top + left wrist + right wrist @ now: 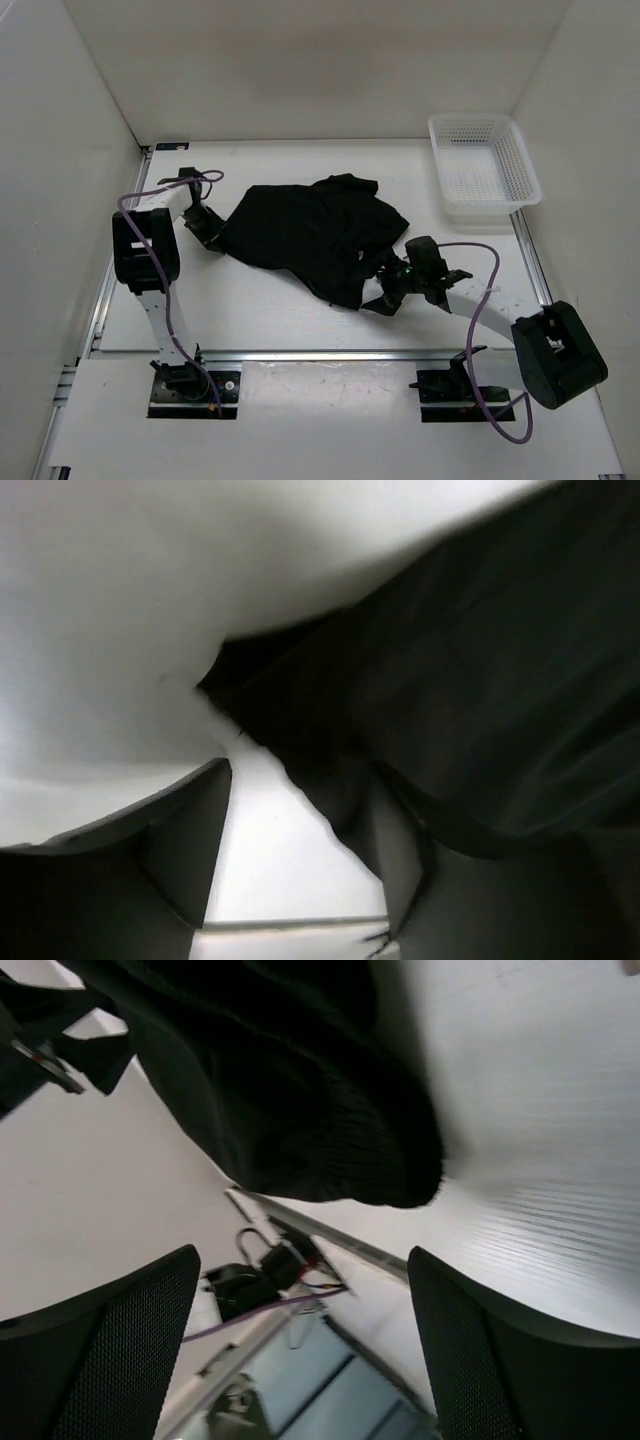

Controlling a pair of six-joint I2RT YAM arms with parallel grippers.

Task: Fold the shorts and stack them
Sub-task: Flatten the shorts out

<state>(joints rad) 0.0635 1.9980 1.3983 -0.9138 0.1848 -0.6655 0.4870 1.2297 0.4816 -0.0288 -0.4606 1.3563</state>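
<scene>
The black shorts (310, 232) lie crumpled in a heap at the middle of the white table. My left gripper (207, 228) sits low at the heap's left edge. In the left wrist view its jaws (300, 825) stand open with bare table between them, and the shorts (470, 700) lie behind the right finger (402, 855). My right gripper (382, 293) is at the heap's near right corner. Its jaws (302, 1260) are wide open and hold nothing, with a dark fold of the shorts (290, 1090) hanging just beyond the fingertips.
A white mesh basket (470, 117) stands at the back right corner. White walls close in the table on the left, back and right. A metal rail (330, 352) runs along the near edge, with purple cables (480, 300) looping off both arms.
</scene>
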